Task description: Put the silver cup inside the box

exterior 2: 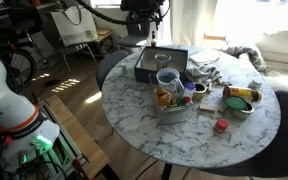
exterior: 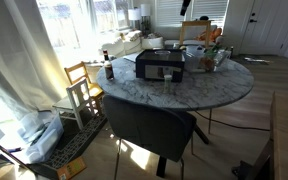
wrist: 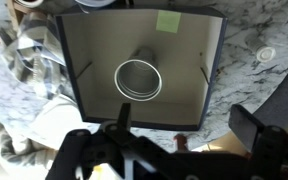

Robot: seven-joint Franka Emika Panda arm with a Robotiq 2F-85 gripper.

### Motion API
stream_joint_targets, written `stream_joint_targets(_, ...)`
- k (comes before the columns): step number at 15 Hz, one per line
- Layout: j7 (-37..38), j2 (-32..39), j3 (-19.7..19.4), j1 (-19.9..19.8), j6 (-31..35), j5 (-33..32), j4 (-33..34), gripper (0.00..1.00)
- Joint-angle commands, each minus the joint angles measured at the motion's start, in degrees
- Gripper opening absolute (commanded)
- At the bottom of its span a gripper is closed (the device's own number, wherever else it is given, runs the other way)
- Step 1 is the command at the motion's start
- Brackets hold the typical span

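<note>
The black box (wrist: 209, 70) lies right below the wrist camera with its light inside open to view. The silver cup (wrist: 139, 80) stands upright inside it, near the middle, rim up. My gripper (wrist: 187, 125) is open and empty; its two dark fingers hang above the box's near edge, apart from the cup. In both exterior views the box (exterior: 161, 66) (exterior 2: 161, 64) sits on the round marble table (exterior 2: 199, 135), and the gripper (exterior 2: 147, 18) hovers above the box. The cup shows inside the box in one of them.
A small dark bottle (exterior: 109, 70) stands at the table's edge. A clear container (exterior 2: 167, 82), a bowl (exterior 2: 241, 100) and a red cap (exterior 2: 221, 126) crowd the table beside the box. Crumpled cloth (wrist: 29, 60) lies against the box. A dark chair (exterior: 149, 125) stands at the table.
</note>
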Motion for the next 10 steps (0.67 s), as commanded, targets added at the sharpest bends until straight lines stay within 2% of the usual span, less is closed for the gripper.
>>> stream_joint_targets(1, 1.8, -7.6, -6.1, -2.6, -0.5, 2.0, -5.6, 1.0)
stream_joint_targets(4, 4.0, -8.5, -11.9, -5.3, -3.9, 0.5, -4.6, 1.0)
stream_joint_targets(5, 2.1, -7.1, -10.8, -3.2, -1.9, 0.4, -3.2, 1.0)
stream_joint_targets(7, 2.1, -7.9, -13.1, -4.6, -3.3, 0.4, -3.4, 1.0)
stream_joint_targets(10, 2.8, -7.9, -13.1, -4.6, -3.4, 0.4, -3.5, 1.0)
